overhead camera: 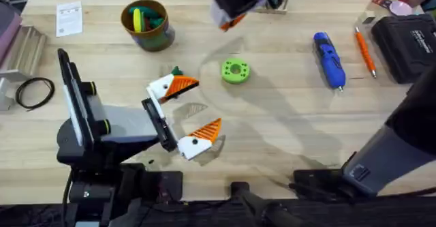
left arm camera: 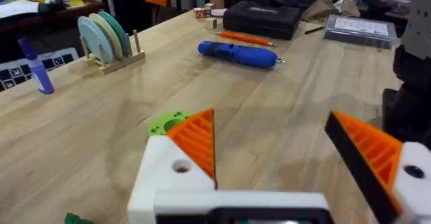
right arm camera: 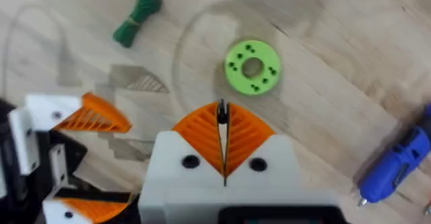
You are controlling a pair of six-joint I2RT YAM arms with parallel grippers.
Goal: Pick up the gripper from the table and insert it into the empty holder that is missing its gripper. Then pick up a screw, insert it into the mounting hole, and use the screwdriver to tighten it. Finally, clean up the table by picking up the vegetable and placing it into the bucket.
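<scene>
My left gripper (overhead camera: 208, 104) stands open well above the table's middle, both white holder blocks (left arm camera: 165, 173) carrying orange tips (left arm camera: 196, 140). A dark mounting hole (left arm camera: 180, 166) shows in the far block. The green vegetable (right arm camera: 138, 15) lies just behind its far finger (overhead camera: 178, 86). My right gripper (right arm camera: 221, 109) hangs high above the table, orange pads shut together; a small black screw is pinched between them. The blue screwdriver (overhead camera: 328, 58) lies at the right. At the back left stands the bucket (overhead camera: 162, 37), with bright objects inside. No loose gripper is in view.
A lime-green ring disc (overhead camera: 235, 71) lies mid-table. An orange pen-like tool (overhead camera: 364, 51) and a black case (overhead camera: 409, 39) sit at the far right. A rack of discs (left arm camera: 108, 39) stands at the back. A cable coil (overhead camera: 34, 92) lies at the left edge.
</scene>
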